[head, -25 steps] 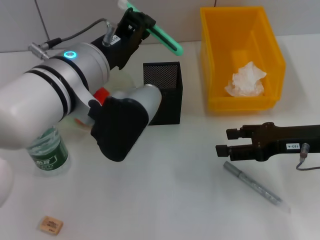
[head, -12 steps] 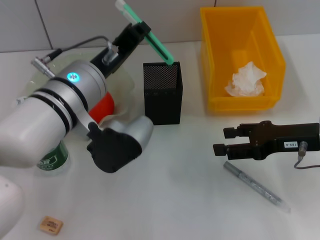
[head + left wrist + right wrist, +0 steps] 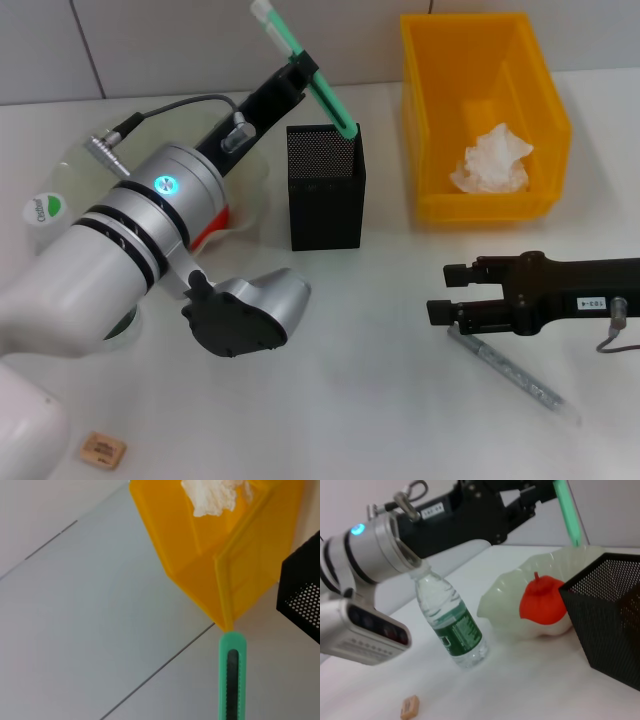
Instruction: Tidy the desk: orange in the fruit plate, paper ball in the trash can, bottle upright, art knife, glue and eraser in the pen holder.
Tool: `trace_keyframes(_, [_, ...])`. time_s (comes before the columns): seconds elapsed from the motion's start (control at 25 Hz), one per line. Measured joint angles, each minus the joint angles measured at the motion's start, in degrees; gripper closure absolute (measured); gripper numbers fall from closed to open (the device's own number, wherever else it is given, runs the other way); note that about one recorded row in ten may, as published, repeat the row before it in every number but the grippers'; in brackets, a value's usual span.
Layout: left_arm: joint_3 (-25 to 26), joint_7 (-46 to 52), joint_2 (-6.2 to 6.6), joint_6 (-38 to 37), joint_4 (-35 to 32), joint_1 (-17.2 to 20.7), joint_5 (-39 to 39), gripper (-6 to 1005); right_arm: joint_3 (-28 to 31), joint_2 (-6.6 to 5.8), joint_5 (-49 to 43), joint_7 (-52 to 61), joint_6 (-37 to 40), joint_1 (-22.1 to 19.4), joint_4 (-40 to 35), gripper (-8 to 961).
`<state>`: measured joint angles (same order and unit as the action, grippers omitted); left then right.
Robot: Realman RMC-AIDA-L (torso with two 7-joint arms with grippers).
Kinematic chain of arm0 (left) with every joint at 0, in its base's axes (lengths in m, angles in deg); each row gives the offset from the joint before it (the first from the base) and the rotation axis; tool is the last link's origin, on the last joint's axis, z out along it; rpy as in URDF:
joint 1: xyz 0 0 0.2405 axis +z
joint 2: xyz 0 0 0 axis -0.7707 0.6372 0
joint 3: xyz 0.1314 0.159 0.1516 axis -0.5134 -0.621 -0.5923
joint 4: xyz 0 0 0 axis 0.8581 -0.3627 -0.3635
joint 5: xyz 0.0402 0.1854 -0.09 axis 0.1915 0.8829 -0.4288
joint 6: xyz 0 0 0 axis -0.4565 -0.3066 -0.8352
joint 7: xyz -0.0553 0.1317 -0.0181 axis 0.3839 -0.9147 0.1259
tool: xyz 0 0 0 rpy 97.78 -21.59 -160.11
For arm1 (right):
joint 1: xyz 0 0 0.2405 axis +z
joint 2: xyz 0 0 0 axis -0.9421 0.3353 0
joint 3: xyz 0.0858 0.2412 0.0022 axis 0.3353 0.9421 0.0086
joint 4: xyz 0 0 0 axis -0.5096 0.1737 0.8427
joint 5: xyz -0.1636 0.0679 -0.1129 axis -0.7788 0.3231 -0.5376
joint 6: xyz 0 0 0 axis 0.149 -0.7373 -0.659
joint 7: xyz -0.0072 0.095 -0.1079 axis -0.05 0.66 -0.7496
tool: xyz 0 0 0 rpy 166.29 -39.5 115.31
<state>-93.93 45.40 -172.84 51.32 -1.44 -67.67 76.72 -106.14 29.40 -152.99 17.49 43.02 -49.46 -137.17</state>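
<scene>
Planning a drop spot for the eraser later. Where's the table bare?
Bare: the table between the pen holder, left arm and right gripper, and forward of it. Crowded: the left gripper with the art knife over the holder; fruit plate and bottle alongside.

Robot test lab set up as a mock office desk, plain white bench [image 3: 360,360], pale tiled wall [image 3: 150,40] behind, black mesh pen holder [image 3: 325,190], yellow plastic bin [image 3: 480,200], two robot arms over staged clutter

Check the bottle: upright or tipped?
Upright. The bottle stands cap-up on the table beside the fruit plate.
</scene>
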Motion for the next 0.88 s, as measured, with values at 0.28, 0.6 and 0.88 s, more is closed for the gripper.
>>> trace_keyframes(0.28, [-0.94, -1.88, -0.01, 3.60, 3.51, -2.20, 0.01, 808, 0.38, -0.28, 0.53, -0.63, 0.83, -0.91, 0.11, 196])
trace_keyframes(0.6, [-1.05, -4.31, -0.01, 6.19, 6.61, -3.54, -0.17, 808, 0.38, -0.58, 0.36, -1.24, 1.22, -2.08, -0.12, 196])
trace_keyframes(0.88, [-0.97, -6.25, 0.08, 7.93, 9.76, -4.73, -0.20, 807, 1.00, -0.70, 0.54, -1.35, 2.71, -2.39, -0.26, 195])
